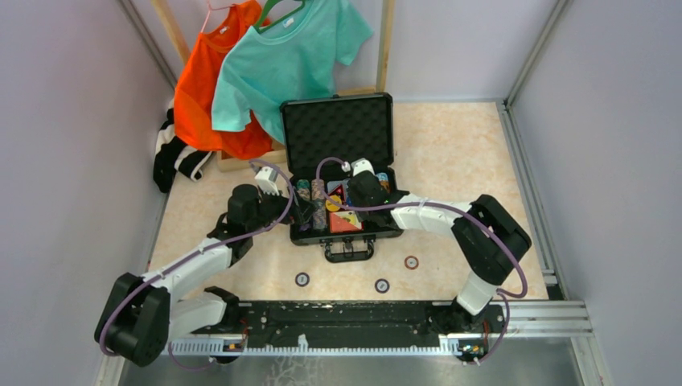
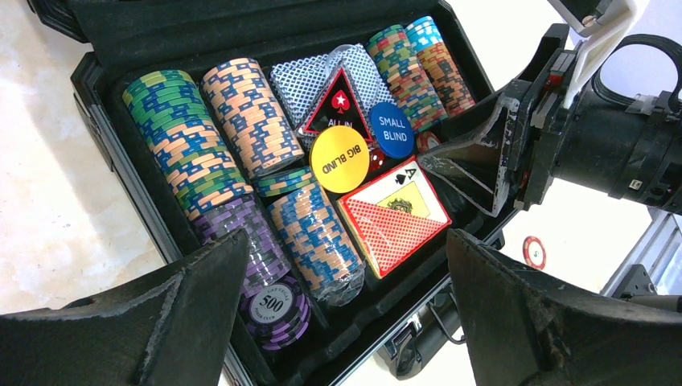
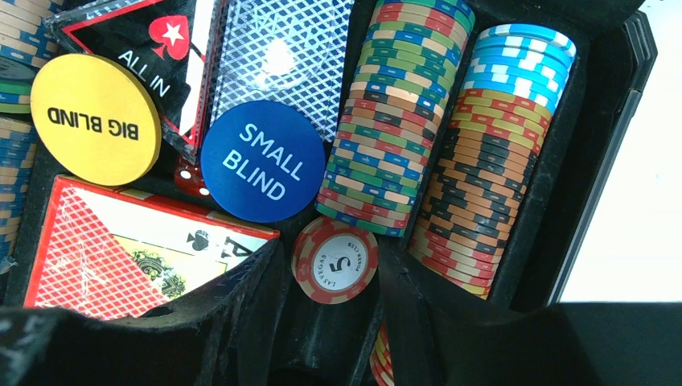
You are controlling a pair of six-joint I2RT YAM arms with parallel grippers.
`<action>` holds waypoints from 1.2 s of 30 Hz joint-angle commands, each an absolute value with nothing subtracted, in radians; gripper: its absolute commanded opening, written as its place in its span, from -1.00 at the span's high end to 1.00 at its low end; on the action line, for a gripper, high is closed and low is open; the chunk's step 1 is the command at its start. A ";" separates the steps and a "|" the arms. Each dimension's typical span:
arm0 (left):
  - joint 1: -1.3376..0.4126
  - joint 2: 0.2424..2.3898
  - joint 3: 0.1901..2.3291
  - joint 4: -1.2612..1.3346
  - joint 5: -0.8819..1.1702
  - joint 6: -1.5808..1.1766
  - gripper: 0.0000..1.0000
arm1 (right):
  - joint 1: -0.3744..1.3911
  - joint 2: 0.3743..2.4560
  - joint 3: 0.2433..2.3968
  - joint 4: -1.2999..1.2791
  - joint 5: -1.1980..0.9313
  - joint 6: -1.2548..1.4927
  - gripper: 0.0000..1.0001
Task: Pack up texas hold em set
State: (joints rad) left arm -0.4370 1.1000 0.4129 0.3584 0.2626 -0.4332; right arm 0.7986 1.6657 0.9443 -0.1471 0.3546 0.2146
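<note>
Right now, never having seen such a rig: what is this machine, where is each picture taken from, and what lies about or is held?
Two robot arms are bolted to a table's near edge. One picture looks down from above; the other two come from cameras on each wrist. An open black briefcase holds poker chips, a red card box and round buttons; three loose chips lie on the table before it. The left tool is open and empty. The right tool appears to pinch a red chip.

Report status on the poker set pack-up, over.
Left claw open above case. Right claw around red 5 chip, grip unclear. Lid up, chip rows inside. Three chips loose on table, over.
</note>
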 commanded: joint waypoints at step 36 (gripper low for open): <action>-0.443 1.090 0.428 0.370 0.271 -0.433 -0.94 | 0.771 1.530 0.923 -0.195 0.473 0.202 0.11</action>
